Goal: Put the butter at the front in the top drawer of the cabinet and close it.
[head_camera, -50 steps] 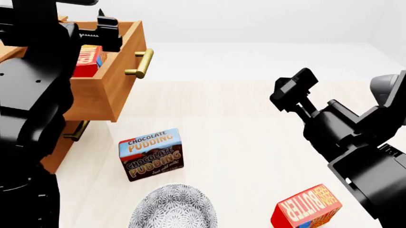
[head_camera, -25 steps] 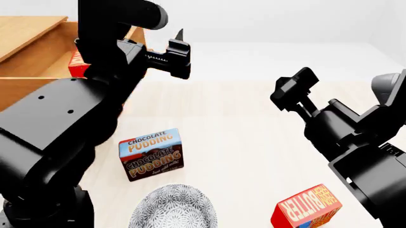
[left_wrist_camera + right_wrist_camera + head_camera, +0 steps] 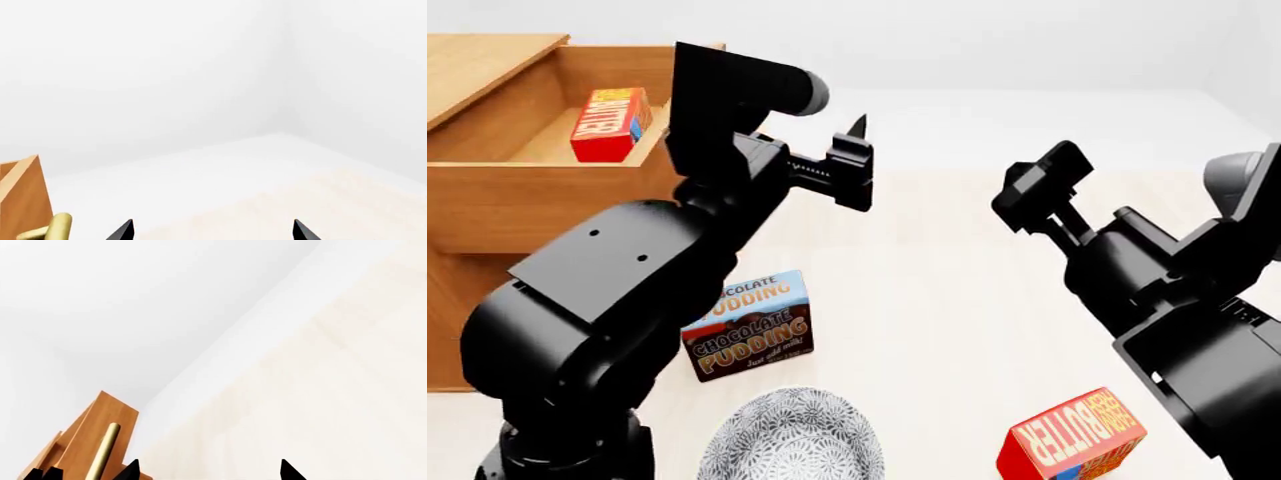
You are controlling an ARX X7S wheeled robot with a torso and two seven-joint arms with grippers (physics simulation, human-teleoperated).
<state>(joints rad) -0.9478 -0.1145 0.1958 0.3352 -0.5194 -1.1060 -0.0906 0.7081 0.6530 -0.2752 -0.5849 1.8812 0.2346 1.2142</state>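
One butter carton [image 3: 609,123] lies inside the open top drawer [image 3: 507,205] of the cabinet [image 3: 467,330], near its front panel. The left hand [image 3: 857,165] hangs empty with fingers spread, right of the drawer's front. The right hand [image 3: 1044,190], fingers parted and empty, is over bare table [image 3: 948,300]. A second butter carton [image 3: 1073,436] sits near the front edge, with a pudding box [image 3: 747,324] and bowl [image 3: 790,436] nearby.

The butter [image 3: 610,123], a red carton with an orange lettered panel, stands upright inside the top drawer [image 3: 547,195], near its front panel. That light-brown wooden drawer is pulled open from the cabinet [image 3: 474,60]; its brass handle seems hidden in the head view.
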